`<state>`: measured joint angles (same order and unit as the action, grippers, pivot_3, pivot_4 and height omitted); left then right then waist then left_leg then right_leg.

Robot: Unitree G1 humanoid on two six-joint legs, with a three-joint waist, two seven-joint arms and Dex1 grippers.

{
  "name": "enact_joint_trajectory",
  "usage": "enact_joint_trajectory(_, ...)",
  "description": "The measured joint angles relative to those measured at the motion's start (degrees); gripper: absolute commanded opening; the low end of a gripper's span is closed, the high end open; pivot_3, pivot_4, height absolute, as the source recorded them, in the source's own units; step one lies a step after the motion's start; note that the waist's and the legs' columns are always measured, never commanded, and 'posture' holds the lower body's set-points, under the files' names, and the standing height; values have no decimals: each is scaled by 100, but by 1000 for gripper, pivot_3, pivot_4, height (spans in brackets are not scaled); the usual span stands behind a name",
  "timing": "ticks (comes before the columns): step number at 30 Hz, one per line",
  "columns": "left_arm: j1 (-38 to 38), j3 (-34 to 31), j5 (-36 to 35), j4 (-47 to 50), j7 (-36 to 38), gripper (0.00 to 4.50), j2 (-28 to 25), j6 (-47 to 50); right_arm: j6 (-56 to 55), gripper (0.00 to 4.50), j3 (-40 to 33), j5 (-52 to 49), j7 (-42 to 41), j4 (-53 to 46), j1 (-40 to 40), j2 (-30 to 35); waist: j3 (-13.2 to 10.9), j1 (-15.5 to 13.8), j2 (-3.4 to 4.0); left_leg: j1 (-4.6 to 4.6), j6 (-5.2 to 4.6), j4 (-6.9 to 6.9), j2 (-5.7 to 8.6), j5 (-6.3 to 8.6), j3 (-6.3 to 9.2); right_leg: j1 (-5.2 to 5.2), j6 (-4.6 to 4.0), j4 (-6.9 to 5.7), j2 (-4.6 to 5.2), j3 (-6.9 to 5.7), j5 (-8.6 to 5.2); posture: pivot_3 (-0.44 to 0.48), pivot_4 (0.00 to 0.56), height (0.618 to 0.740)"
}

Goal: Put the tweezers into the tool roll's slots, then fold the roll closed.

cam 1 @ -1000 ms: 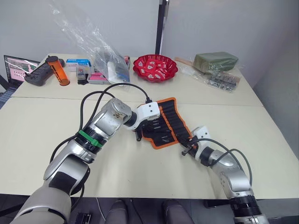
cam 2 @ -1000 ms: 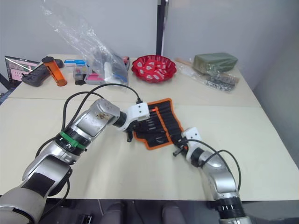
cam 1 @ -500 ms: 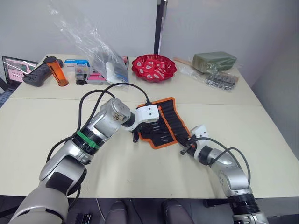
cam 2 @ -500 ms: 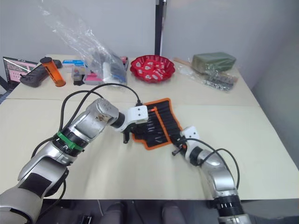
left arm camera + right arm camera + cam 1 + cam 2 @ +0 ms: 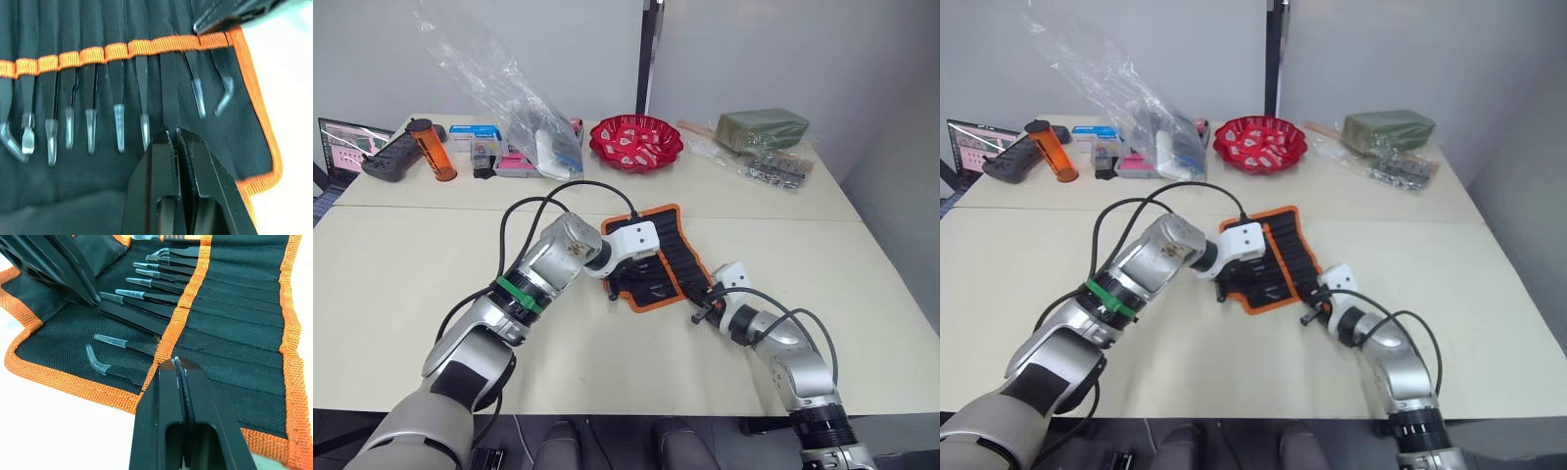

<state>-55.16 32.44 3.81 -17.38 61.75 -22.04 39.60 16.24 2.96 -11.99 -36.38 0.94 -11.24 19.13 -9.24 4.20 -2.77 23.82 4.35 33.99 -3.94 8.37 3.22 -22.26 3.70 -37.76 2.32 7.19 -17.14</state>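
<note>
Left wrist view: left gripper [image 5: 175,133] has its jaws pinching a tweezer [image 5: 169,93] half-seated in a slot [image 5: 168,45]. Right gripper [image 5: 177,363], jaws pressed together, pins the roll [image 5: 664,266] on the bench [image 5: 411,255] (open, unfolded). Pushing off-line could bunch the fabric or dislodge neighbouring tweezers [image 5: 117,115].

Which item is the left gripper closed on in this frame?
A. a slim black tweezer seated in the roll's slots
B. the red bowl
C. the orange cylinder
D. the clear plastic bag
A: in the left wrist view the left gripper has its fingers pinched on a slim black tweezer running under the orange-edged slots of the open black fabric tool roll.
</note>
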Motion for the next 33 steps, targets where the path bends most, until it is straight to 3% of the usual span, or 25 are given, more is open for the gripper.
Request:
enact_joint_trajectory(10,-6,-247,2,-662,-249,35,481,-410,0,0,-2,2,31,-31,28,4,0,-11,0,1,0,1,0,0,1,2,1,0,-1,0,0,0,150,729)
enact_joint_trajectory(24,-247,-460,153,-1990,-416,35,1104,-1695,0,0,29,67,43,-48,58,46,1,-25,1,0,0,8,2,0,2,7,5,0,0,0,2,0,150,729)
enact_joint_trajectory(25,-247,-497,141,-1996,-414,762,1103,-1692,0,0,29,68,44,-50,60,43,1,-24,1,1,0,8,2,0,2,6,5,-1,-1,0,2,0,150,729)
enact_joint_trajectory(30,-253,-752,44,-1620,-337,2372,983,-1486,0,0,60,69,43,-70,67,21,1,10,2,1,0,0,1,0,3,2,6,-4,-2,0,0,0,150,729)
enact_joint_trajectory(33,-102,-969,-138,-789,-164,3345,643,-936,0,0,75,69,39,-76,63,23,2,30,4,0,0,-6,0,0,4,1,4,-9,-4,0,-3,0,150,729)
